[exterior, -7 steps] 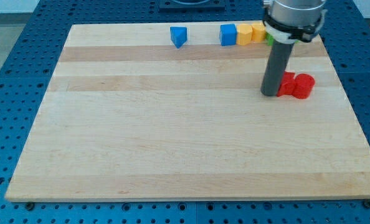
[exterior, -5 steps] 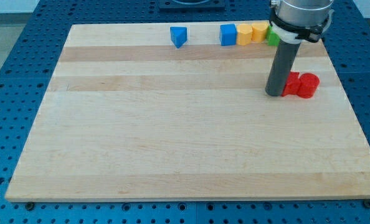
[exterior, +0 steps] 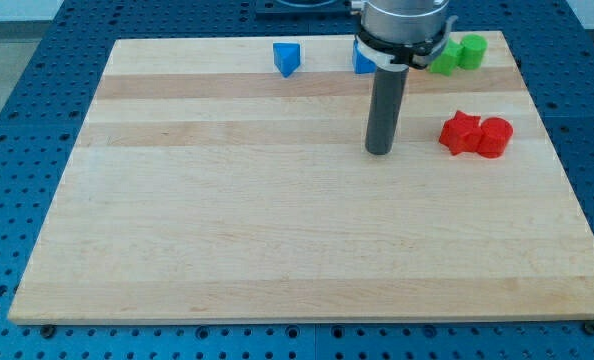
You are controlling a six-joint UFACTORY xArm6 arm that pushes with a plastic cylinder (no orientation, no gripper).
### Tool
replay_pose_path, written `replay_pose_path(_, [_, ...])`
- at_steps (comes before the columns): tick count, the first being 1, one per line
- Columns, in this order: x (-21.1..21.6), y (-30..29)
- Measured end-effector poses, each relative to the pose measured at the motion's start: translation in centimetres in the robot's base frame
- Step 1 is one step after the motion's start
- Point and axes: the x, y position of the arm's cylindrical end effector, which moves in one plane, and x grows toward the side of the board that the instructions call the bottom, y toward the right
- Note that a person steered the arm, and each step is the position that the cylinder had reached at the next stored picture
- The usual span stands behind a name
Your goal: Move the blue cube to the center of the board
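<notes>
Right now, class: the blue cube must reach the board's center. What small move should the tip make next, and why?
Probably carry my tip toward the view's top, around the blue cube, which is half hidden behind the arm at the board's top edge. The tip stands on the center side of the cube, so it can only push it centerward from behind.

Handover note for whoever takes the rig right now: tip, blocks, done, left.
My tip rests on bare board, touching no block.
Blue cube sits at the view's top edge, mostly hidden behind the arm, directly above my tip. It is not at the center yet.
Blue wedge-like block is to its left, green blocks to the right, red blocks right of my tip.
Left: get behind the cube and push it toward center.
</notes>
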Motion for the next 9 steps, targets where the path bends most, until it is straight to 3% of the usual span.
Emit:
replay_pose_path(7, [-0.3,-4.2])
replay_pose_path(8, [-3.1,-5.6])
replay_pose_path(9, [-8.5,-5.9])
